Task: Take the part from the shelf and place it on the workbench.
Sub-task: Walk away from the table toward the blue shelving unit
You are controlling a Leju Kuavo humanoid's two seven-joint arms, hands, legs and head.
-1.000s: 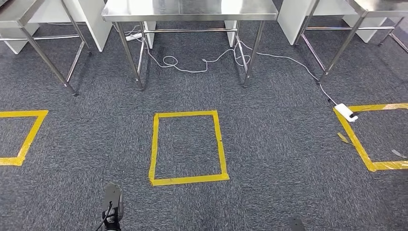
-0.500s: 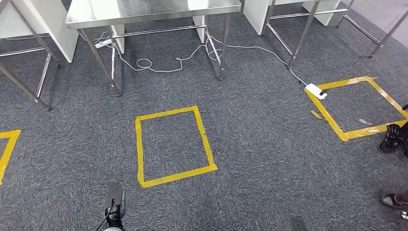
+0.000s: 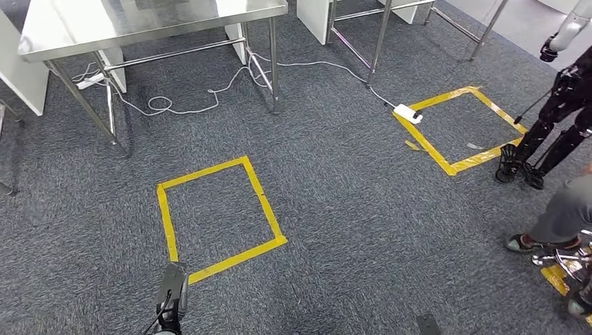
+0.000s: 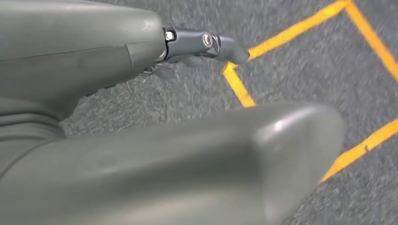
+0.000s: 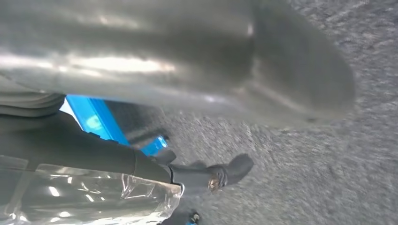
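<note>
My right hand (image 5: 155, 70) hangs over the carpet and holds nothing; it is itself partly wrapped in clear plastic (image 5: 89, 199). Its dark fingers (image 5: 206, 176) stretch out past the wrap, and something blue (image 5: 96, 122) shows behind them. My left hand (image 3: 172, 299) hangs at the lower edge of the head view. In the left wrist view the left hand (image 4: 164, 159) holds nothing, with its fingers (image 4: 206, 44) stretched out over the floor. A steel workbench (image 3: 139, 21) stands at the far left of the head view.
A yellow tape square (image 3: 218, 218) marks the carpet ahead, and another tape square (image 3: 461, 129) lies to the right. A white cable (image 3: 209, 94) and a power strip (image 3: 407, 113) lie on the floor. Another robot's legs (image 3: 551, 132) and a person's leg and shoe (image 3: 551, 227) are at the right.
The camera has turned to the right, so the whole scene has slid left. Another robot and a person's leg have come into view at the right. My hands hang as before.
</note>
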